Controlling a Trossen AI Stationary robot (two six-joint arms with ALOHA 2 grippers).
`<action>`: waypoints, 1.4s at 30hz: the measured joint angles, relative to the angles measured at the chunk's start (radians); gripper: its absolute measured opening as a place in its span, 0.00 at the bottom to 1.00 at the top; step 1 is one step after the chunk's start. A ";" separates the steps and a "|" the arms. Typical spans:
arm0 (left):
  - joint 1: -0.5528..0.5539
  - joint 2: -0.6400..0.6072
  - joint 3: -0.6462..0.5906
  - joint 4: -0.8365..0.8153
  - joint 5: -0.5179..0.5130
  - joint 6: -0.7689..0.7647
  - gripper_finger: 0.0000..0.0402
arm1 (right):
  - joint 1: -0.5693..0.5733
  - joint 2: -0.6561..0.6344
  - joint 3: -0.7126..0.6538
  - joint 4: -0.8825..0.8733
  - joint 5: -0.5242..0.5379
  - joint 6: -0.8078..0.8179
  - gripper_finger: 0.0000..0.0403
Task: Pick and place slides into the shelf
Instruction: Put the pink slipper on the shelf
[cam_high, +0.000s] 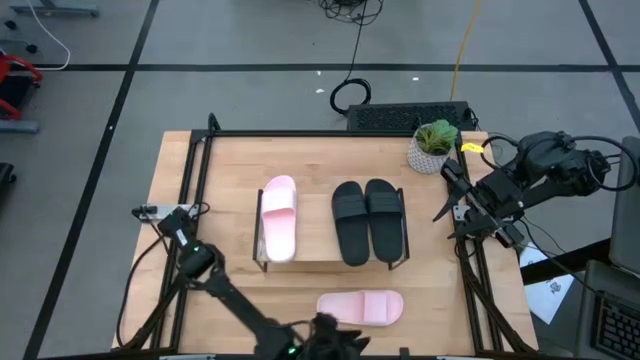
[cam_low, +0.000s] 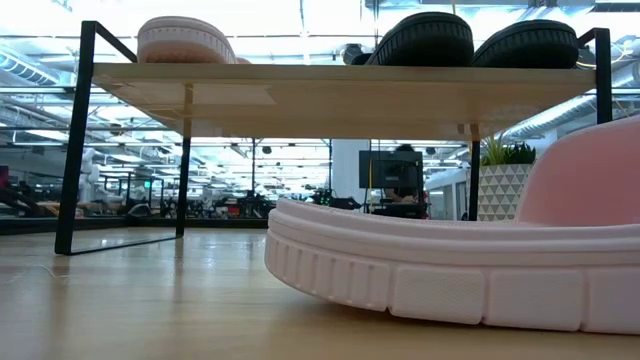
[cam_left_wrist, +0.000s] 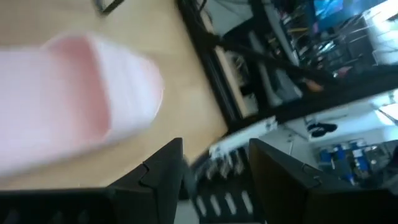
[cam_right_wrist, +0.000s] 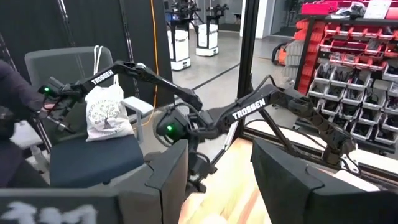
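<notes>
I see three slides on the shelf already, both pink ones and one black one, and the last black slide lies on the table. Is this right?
Not quite. The high view shows both black slides and one pink slide on the shelf; the slide left on the table is pink.

From overhead you look down on the whole table (cam_high: 170, 200). The low camera sits at tabletop level, very near the pink slide (cam_low: 480, 270) and in front of the shelf (cam_low: 340, 95), both also visible from above. Your wrist cameras look past their own fingers.
</notes>
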 joint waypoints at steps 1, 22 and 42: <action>0.015 0.011 0.001 0.029 -0.001 0.034 0.45 | 0.000 -0.004 0.000 -0.008 0.000 -0.003 0.42; 0.090 0.027 0.000 -0.100 0.159 0.020 0.45 | 0.000 -0.111 0.000 -0.092 -0.001 0.006 0.42; 0.126 0.031 0.000 -0.154 0.239 0.012 0.45 | -0.001 -0.069 0.000 -0.092 0.001 -0.018 0.42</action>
